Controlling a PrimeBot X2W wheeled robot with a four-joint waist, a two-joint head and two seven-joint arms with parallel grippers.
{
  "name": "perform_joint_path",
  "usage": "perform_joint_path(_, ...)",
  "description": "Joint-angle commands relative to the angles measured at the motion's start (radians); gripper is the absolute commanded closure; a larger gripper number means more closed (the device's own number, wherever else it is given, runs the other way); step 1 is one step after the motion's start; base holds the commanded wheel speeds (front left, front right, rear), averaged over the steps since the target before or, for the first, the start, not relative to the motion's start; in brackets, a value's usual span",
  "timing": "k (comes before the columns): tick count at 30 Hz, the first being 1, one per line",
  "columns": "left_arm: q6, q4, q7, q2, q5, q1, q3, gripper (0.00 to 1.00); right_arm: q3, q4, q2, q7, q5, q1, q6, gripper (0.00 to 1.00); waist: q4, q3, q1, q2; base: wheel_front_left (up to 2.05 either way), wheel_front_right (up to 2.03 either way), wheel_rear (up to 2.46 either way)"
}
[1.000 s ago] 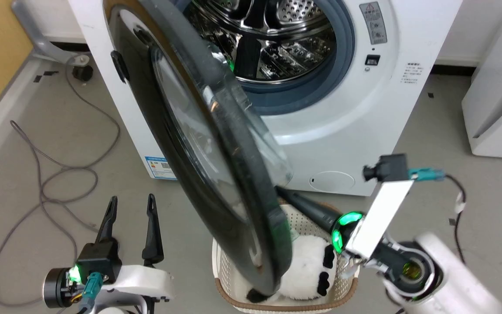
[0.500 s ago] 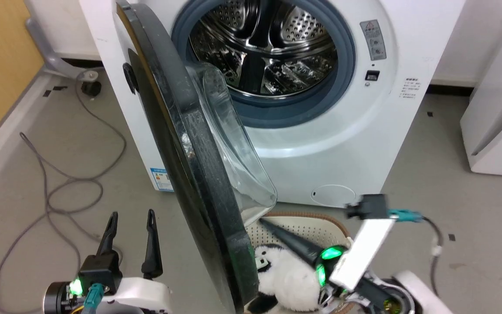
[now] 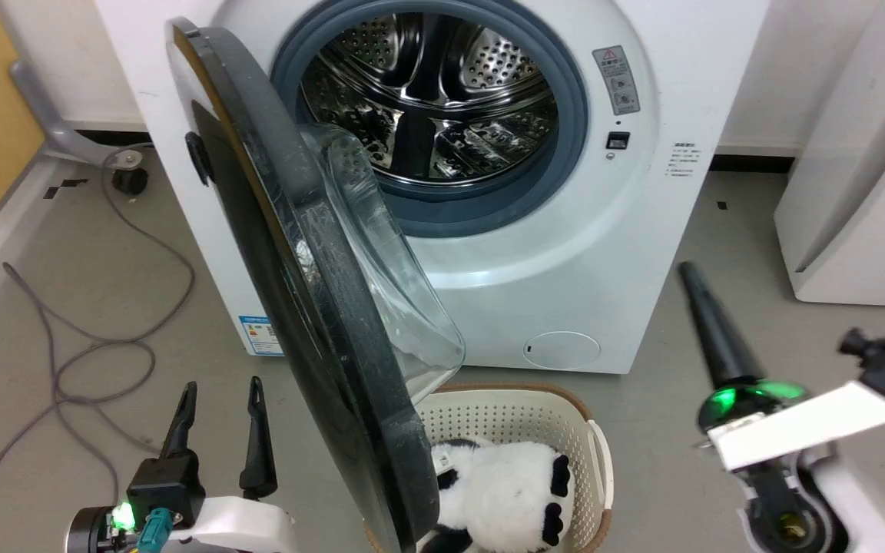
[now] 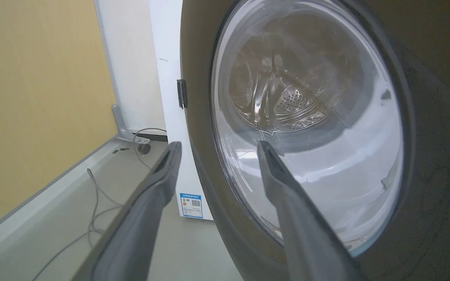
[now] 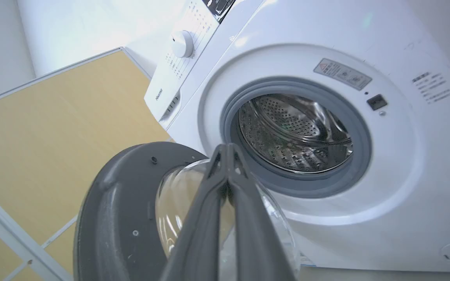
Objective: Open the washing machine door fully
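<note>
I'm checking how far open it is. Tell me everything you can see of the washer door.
The door is a round disc, glossy black outside and grey inside, with a clear bulging glass bowl at its centre. It stands swung out at the left of the washer, near edge-on in the head view, baring the drum. Its lower edge shows in front of the basket. Neither the open left gripper nor the shut right gripper touches it.

Our left gripper [image 3: 222, 386] sits low on our left side, its two dark fingers spread apart, pointing up the head view and holding nothing. Our right gripper [image 3: 688, 270] reaches up from our lower right, fingers pressed together into a single point, leaning slightly leftward, a green light [image 3: 721, 399] glowing at its base.
</note>
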Motion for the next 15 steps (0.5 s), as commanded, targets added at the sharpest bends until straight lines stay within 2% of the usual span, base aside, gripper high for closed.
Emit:
perform_joint_path(1, -0.001, -0.004, -0.006, 0.001, 0.005, 0.017, 0.005, 0.00, -0.022, 0.002, -0.012, -0.010, -0.057, 0.021, 0.005, 1.00, -0.008, 0.000, 0.0001, 0.0000, 0.00, 0.00, 0.00)
perform_joint_path(3, 0.000, -0.008, -0.006, 0.001, 0.006, 0.020, 0.010, 0.00, -0.091, -0.001, -0.003, -0.016, -0.168, 0.031, 0.005, 1.00, -0.018, 0.000, 0.0001, 0.0000, 0.00, 0.00, 0.00)
perform_joint_path(8, 0.001, -0.013, -0.006, 0.001, 0.007, 0.023, 0.014, 0.00, -0.316, -0.062, 0.072, -0.017, -0.584, 0.090, 0.005, 1.00, -0.031, 0.002, 0.0001, 0.0000, 0.00, 0.00, 0.00)
perform_joint_path(11, 0.002, -0.015, -0.006, 0.001, 0.007, 0.023, 0.014, 0.00, -0.395, -0.104, 0.109, -0.017, -0.836, 0.133, 0.005, 1.00, -0.037, 0.005, 0.0001, 0.0000, 0.00, 0.00, 0.00)
perform_joint_path(15, 0.004, -0.018, -0.006, 0.001, 0.006, 0.023, 0.015, 0.00, -0.456, -0.123, 0.178, -0.017, -1.001, 0.188, 0.005, 1.00, -0.045, 0.008, 0.0001, 0.0000, 0.00, 0.00, 0.00)
